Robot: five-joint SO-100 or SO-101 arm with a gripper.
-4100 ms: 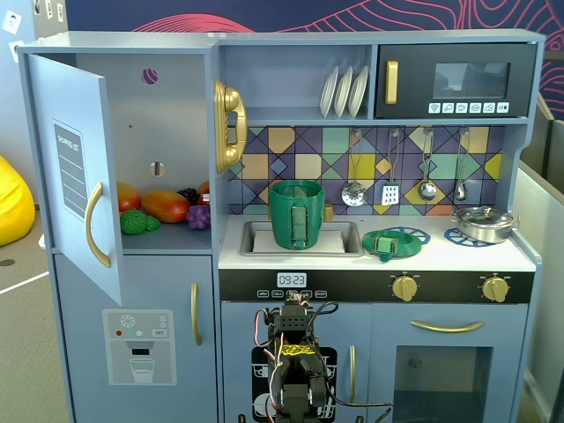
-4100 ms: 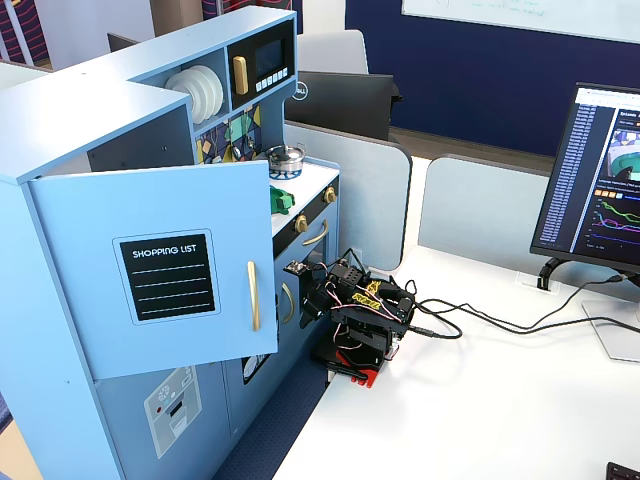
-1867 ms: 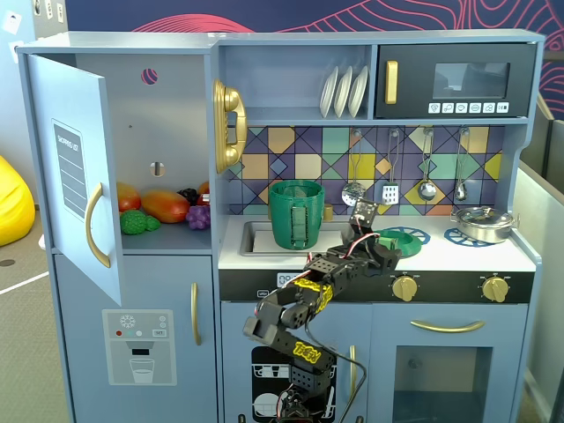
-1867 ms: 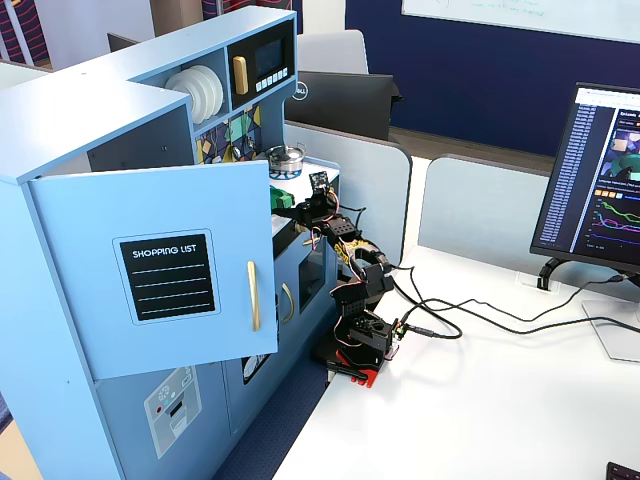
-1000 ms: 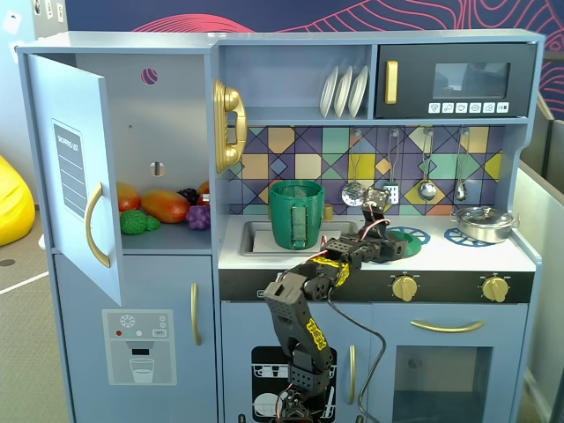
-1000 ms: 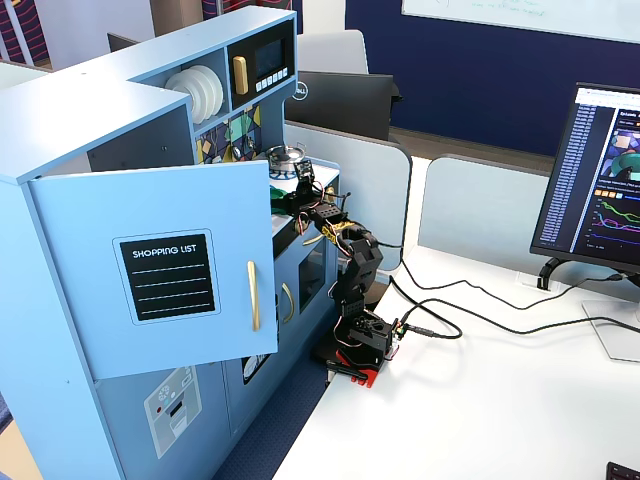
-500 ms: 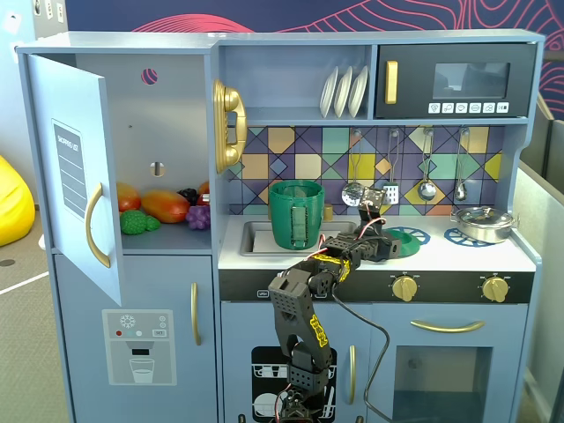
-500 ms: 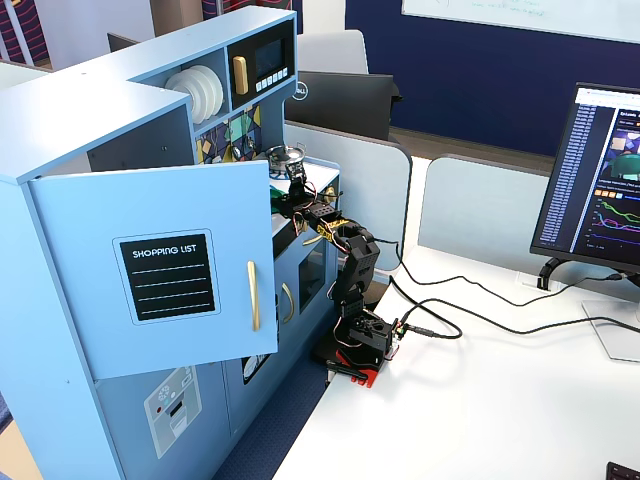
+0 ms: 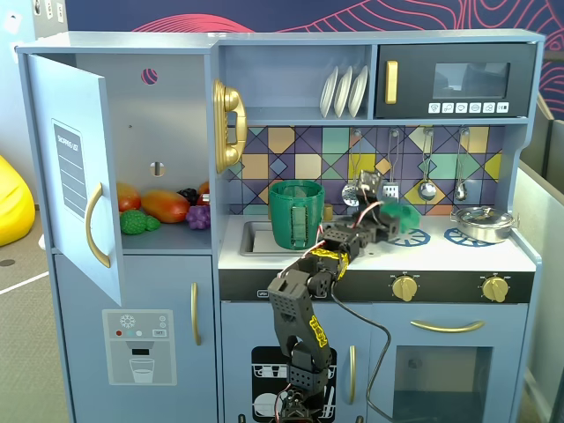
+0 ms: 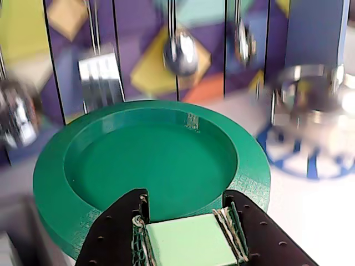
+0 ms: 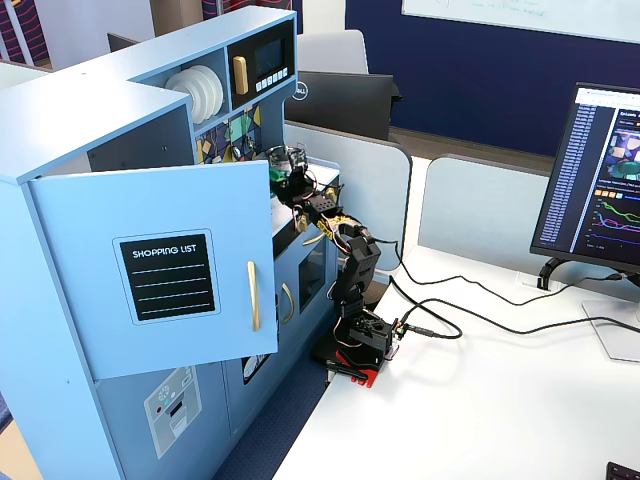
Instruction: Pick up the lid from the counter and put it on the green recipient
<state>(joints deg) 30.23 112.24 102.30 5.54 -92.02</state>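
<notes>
Up close, the gripper point(image 10: 188, 219) has its two black fingers point(image 10: 113, 235) clamped on a pale green block (apparently the knob of the lid point(image 10: 150, 166), though only its top face shows), and the dark green disc spreads out beyond them with its hollow side facing the wrist camera. From the front fixed view the lid point(image 9: 403, 215) hangs tilted in the air above the white counter point(image 9: 520, 257), over a blue spoked ring print point(image 9: 412, 238), touching nothing but the gripper point(image 9: 385, 220).

The green recipient point(image 9: 296, 214) stands upright to the left in that view, in the sink point(image 9: 253, 238); its base is mostly in view. A shiny silver pot point(image 9: 482, 224) sits at the counter's right end, blurred in the wrist view. From the side fixed view, the open cupboard door point(image 11: 175, 270) covers most of the counter and the lid is too small to make out.

Behind hang metal utensils point(image 9: 426, 167) on a coloured tile wall. The toy kitchen stands against a white desk point(image 11: 480, 400) bearing a monitor point(image 11: 600, 180).
</notes>
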